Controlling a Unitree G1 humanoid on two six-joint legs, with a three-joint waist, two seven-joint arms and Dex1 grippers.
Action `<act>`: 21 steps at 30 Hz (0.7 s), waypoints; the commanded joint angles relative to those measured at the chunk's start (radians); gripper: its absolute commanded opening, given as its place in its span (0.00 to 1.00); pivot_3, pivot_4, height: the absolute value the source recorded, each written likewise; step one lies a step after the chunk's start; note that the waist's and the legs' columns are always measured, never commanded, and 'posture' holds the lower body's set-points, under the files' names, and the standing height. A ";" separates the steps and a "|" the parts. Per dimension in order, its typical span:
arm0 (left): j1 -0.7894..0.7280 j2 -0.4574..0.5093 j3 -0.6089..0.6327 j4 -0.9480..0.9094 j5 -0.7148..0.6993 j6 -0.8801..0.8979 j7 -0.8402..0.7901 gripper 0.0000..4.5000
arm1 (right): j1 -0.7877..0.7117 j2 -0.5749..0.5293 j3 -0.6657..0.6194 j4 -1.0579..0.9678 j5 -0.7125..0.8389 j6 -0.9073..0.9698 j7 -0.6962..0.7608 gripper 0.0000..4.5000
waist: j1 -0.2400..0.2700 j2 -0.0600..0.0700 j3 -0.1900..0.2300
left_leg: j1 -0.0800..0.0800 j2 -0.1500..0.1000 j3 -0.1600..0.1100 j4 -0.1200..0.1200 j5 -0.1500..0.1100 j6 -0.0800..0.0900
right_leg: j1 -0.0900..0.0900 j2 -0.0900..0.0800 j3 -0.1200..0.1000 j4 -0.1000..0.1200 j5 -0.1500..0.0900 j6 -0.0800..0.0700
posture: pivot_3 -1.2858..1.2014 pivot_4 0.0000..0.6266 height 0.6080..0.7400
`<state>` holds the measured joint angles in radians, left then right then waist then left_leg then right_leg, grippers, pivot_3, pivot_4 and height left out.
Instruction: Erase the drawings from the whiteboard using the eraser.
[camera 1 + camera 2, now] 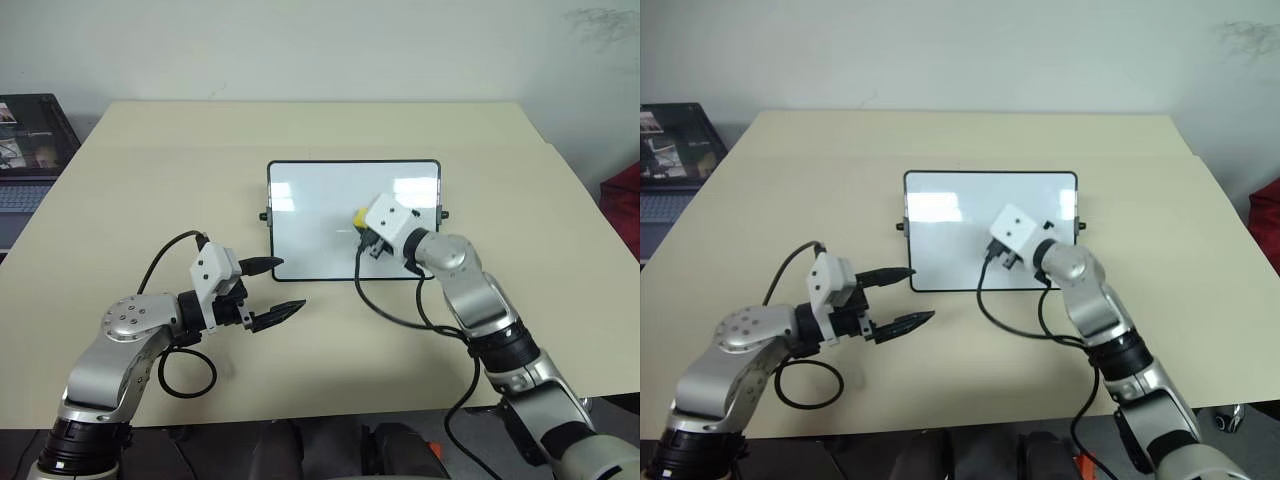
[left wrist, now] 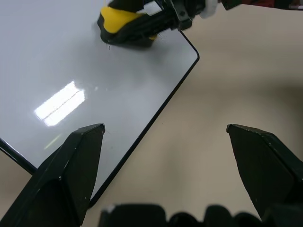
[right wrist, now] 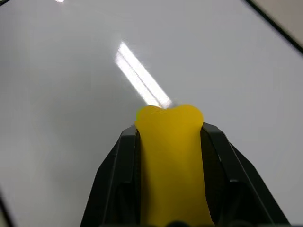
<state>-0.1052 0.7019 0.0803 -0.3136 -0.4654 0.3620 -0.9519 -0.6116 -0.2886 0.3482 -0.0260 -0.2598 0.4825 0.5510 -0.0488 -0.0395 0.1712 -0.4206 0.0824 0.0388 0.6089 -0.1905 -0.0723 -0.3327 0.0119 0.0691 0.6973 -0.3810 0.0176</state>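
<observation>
On whiteboard (image 1: 320,200), near its middle: right gripper (image 3: 170,142) pinching eraser (image 3: 171,161); left gripper (image 1: 272,290) hovering off lower-left corner, fingers spread

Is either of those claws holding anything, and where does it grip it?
The right gripper pinches the yellow eraser by its two long sides, over the whiteboard. The left gripper is open and empty.

Beige desk (image 1: 150,180), plain top. Whiteboard (image 1: 320,200) stands tilted on it, mid-desk, slightly toward the far edge, long sides parallel to that edge. A black cable loop (image 1: 190,375) rests near the near-left corner.
</observation>
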 commanded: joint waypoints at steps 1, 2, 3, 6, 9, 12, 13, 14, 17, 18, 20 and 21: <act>-0.003 0.004 0.013 -0.027 -0.005 -0.017 -0.002 1.00 | 0.037 -0.018 0.070 0.008 -0.040 0.041 0.028 0.29 | -0.002 0.000 0.000 | 0.001 0.000 0.000 0.000 0.000 0.000 | 0.001 0.000 0.000 0.000 0.000 0.000 | 0.52 0.24 1.00; -0.002 0.004 0.012 -0.027 -0.005 -0.017 -0.003 1.00 | 0.039 -0.020 0.089 0.006 -0.047 0.040 0.034 0.29 | -0.004 0.000 0.000 | 0.002 0.000 0.000 0.000 0.000 0.000 | 0.001 0.000 0.000 0.000 0.000 0.000 | 0.52 0.24 1.00; -0.004 0.003 0.010 -0.027 -0.004 -0.017 -0.002 1.00 | 0.038 -0.018 0.099 0.005 -0.050 0.039 0.034 0.29 | -0.005 0.000 0.000 | 0.003 0.000 0.000 0.000 0.001 0.000 | 0.001 0.000 0.000 0.001 0.000 0.000 | 0.52 0.24 1.00; -0.005 0.001 0.007 -0.026 -0.003 -0.018 -0.002 1.00 | 0.006 -0.009 0.071 -0.036 -0.043 0.046 0.026 0.29 | -0.006 0.000 0.000 | 0.003 0.000 0.000 0.000 0.001 0.001 | 0.000 0.000 0.000 0.001 0.000 0.000 | 0.52 0.24 1.00; -0.001 0.001 0.008 -0.027 -0.002 -0.020 -0.001 1.00 | -0.041 -0.001 -0.001 -0.137 0.001 0.112 0.042 0.29 | -0.005 0.000 0.001 | 0.002 0.000 0.000 0.000 0.001 0.001 | 0.001 0.000 0.000 0.001 0.001 0.000 | 0.52 0.24 1.00; 0.002 0.001 0.009 -0.028 -0.002 -0.019 0.000 1.00 | -0.094 -0.004 -0.050 -0.180 0.016 0.152 0.035 0.29 | -0.003 0.001 0.001 | -0.004 0.000 0.000 0.000 0.001 0.000 | -0.003 0.000 0.000 0.000 0.001 0.000 | 0.52 0.24 1.00; 0.002 0.001 0.009 -0.029 -0.002 -0.019 0.000 1.00 | -0.111 -0.007 -0.060 -0.178 0.017 0.156 0.027 0.29 | -0.003 0.001 0.001 | -0.005 0.000 0.000 0.000 0.001 0.000 | -0.004 0.000 0.000 0.000 0.001 0.000 | 0.52 0.24 1.00; 0.002 0.001 0.009 -0.029 -0.002 -0.019 0.000 1.00 | -0.125 -0.007 -0.070 -0.169 0.017 0.156 0.017 0.29 | -0.003 0.001 0.001 | -0.006 0.000 0.000 0.000 0.001 0.000 | -0.005 0.000 0.000 -0.001 0.001 0.000 | 0.52 0.24 1.00; -0.003 0.000 0.006 -0.024 -0.002 -0.020 -0.002 1.00 | -0.155 -0.003 -0.081 -0.102 0.012 0.129 -0.015 0.29 | -0.002 0.001 0.001 | -0.006 0.000 0.000 -0.001 0.001 0.000 | -0.005 0.000 0.000 -0.004 0.001 0.000 | 0.52 0.24 1.00; -0.004 0.000 0.005 -0.023 -0.001 -0.020 -0.003 1.00 | -0.159 -0.001 -0.080 -0.084 0.011 0.120 -0.022 0.29 | -0.002 0.001 0.001 | -0.006 0.000 0.000 -0.001 0.001 0.000 | -0.004 0.000 0.000 -0.005 0.001 0.000 | 0.52 0.24 1.00; -0.005 0.000 0.004 -0.022 0.000 -0.022 -0.005 1.00 | -0.164 0.006 -0.073 -0.050 0.009 0.098 -0.039 0.29 | -0.002 0.001 0.001 | -0.007 0.000 0.000 -0.001 0.001 0.000 | -0.004 0.000 0.000 -0.005 0.001 0.000 | 0.52 0.24 1.00; -0.005 0.001 0.003 -0.022 0.000 -0.022 -0.005 1.00 | -0.164 0.014 -0.067 -0.031 0.007 0.086 -0.048 0.29 | -0.002 0.001 0.001 | -0.007 0.000 0.001 -0.001 0.001 0.000 | -0.004 0.000 0.000 -0.005 0.001 0.000 | 0.52 0.24 1.00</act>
<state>-0.1016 0.7014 0.0792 -0.3132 -0.4644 0.3616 -0.9522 -0.7596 -0.2835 0.2879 -0.0548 -0.2536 0.6045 0.5225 -0.0512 -0.0389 0.1719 -0.4272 0.0824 0.0395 0.6077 -0.1897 -0.0720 -0.3371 0.0121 0.0692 0.6919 -0.3804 0.0173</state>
